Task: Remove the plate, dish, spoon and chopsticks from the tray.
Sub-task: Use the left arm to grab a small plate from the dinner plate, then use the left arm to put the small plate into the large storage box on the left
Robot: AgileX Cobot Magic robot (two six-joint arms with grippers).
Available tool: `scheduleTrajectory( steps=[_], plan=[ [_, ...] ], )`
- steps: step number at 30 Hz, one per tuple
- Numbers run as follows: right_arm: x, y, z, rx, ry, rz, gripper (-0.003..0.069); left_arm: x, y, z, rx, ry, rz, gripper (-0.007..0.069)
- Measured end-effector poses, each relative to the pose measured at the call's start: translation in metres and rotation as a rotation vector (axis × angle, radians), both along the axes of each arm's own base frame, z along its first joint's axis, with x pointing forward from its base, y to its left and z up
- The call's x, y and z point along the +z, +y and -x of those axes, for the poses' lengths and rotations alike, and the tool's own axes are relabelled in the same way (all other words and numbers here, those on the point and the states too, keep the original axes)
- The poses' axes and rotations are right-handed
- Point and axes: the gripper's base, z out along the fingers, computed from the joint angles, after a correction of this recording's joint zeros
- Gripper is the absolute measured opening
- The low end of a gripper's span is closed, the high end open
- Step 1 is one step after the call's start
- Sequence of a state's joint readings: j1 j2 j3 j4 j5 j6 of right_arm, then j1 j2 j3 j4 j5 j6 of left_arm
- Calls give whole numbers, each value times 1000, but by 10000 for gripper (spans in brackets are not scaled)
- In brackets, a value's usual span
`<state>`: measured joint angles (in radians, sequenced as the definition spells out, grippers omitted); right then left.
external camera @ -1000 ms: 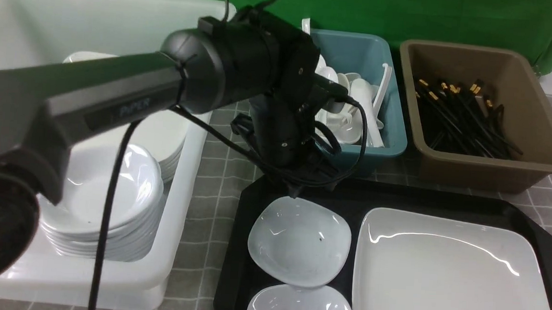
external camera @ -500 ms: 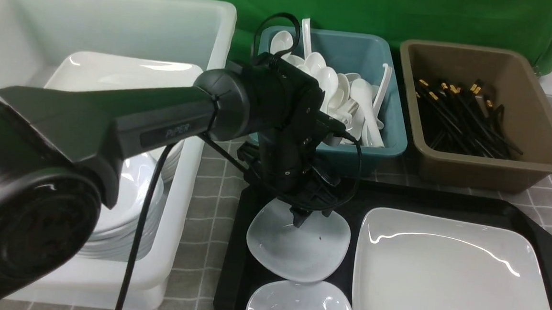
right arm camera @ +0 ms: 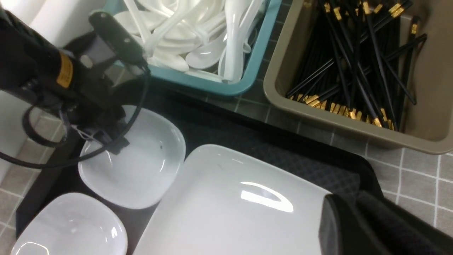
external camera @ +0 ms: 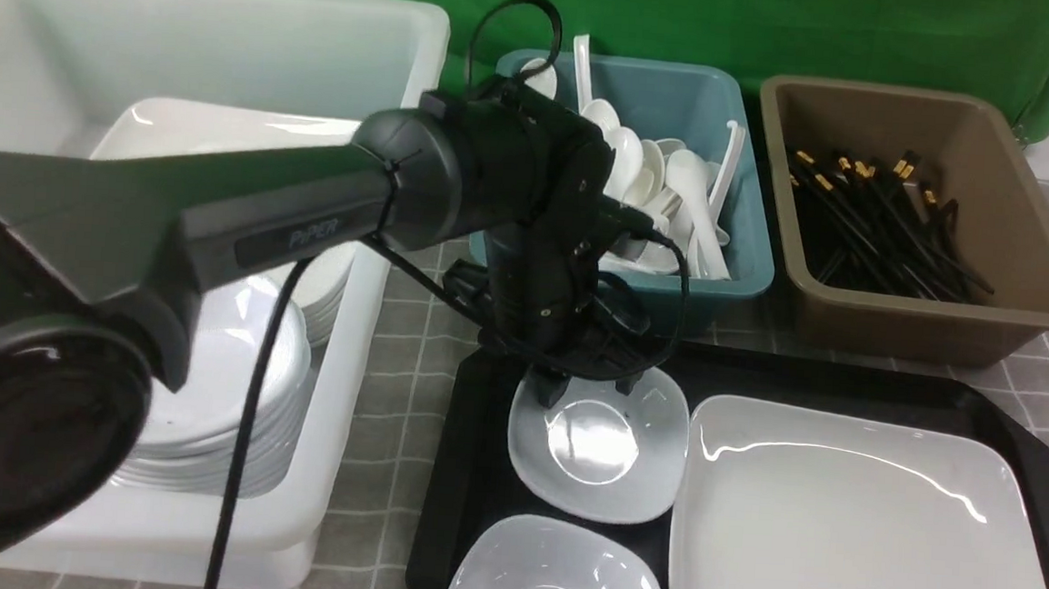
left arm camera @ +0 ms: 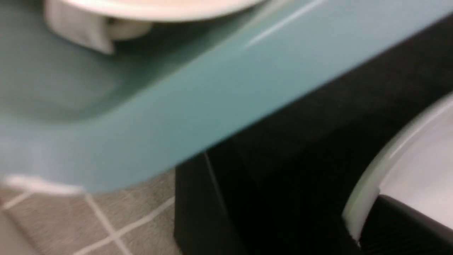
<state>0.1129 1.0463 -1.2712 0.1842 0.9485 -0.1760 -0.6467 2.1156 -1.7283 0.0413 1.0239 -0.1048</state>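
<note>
On the black tray [external camera: 472,473] lie the large white plate [external camera: 856,524] at the right and two small white dishes at the left. My left gripper [external camera: 587,388] is down on the far rim of the farther dish [external camera: 597,449] and still closing on it. In the left wrist view a black finger [left arm camera: 407,226] presses against that rim [left arm camera: 361,202]. The nearer dish [external camera: 553,579] lies apart from it. My right gripper [right arm camera: 350,226] hovers high over the plate's corner [right arm camera: 230,205], shut and empty. No spoon or chopsticks show on the tray.
Behind the tray, a teal tub [external camera: 725,289] holds several white spoons and a brown tub [external camera: 932,329] holds several black chopsticks. At the left, a big white bin [external camera: 345,393] holds stacked dishes [external camera: 228,377] and plates. The left arm spans the bin and the tray's left end.
The left gripper came down onto the farther dish's far rim and began closing. That dish shifted right and away, off the nearer dish's edge. The plate has not moved.
</note>
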Motion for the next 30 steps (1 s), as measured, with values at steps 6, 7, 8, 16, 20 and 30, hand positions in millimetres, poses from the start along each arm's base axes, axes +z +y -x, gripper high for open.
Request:
scheduleTrajectory(
  steps=[6, 7, 8, 16, 20, 30],
  plan=[
    [0, 0, 0, -1, -3, -1, 104, 44, 2, 13, 22, -21, 111, 36],
    [0, 0, 0, -1, -3, -1, 104, 52, 4, 17, 24, -19, 123, 33],
    [0, 0, 0, -1, -3, -1, 105, 60, 5, 21, 29, -5, 142, 32],
    [7, 15, 2, 151, -45, -87, 108, 152, 47, 57, 31, -42, 299, 32],
    [18, 38, 6, 375, -113, -226, 77, 188, 112, 61, 108, -124, 360, 32],
    [1, 114, -2, 697, -86, -267, 27, 158, 247, 93, 387, -93, 460, 32]
  ],
)
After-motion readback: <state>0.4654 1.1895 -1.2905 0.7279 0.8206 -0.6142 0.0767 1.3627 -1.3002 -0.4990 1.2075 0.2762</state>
